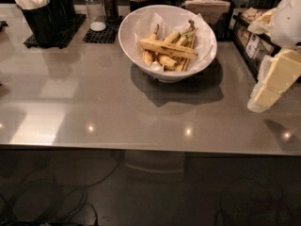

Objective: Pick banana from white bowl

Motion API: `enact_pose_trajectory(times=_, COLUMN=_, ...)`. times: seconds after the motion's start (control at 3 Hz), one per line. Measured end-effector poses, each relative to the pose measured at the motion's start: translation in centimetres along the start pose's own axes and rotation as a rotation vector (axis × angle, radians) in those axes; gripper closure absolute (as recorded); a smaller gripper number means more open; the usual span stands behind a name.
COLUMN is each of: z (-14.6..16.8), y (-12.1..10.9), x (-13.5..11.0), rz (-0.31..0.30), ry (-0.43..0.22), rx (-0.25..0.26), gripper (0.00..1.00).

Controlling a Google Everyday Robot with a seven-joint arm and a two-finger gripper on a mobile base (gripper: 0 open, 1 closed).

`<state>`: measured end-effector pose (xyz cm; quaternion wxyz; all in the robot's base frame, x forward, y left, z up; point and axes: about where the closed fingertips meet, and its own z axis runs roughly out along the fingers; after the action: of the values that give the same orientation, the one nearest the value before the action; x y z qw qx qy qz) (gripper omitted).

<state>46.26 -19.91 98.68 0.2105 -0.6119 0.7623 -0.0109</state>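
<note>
The white bowl [134, 25] stands at the back middle of the grey counter, lined with crumpled white paper. Several yellow bananas lie in it. The banana [167, 48], long with brown streaks, lies across the top of the others, running left to right. My gripper [272, 81], made of cream-coloured parts, hangs at the right edge of the camera view. It is above the counter, to the right of the bowl and a little nearer than it, well apart from it. It holds nothing that I can see.
A black holder with white utensils [40, 11] stands at the back left. Salt and pepper shakers [96, 6] stand on a black mat. A napkin stack [207, 6] sits behind the bowl. A rack of packets [251, 36] stands at the right. The counter's front edge [141, 147] runs across.
</note>
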Motion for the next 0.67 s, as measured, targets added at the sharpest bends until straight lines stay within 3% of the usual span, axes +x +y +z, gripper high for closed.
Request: enact_pose_trajectory(times=0.67, z=4.2, y=-3.0, x=-6.2, rz=-0.079, ry=-0.224, rx=-0.107, gripper=0.00)
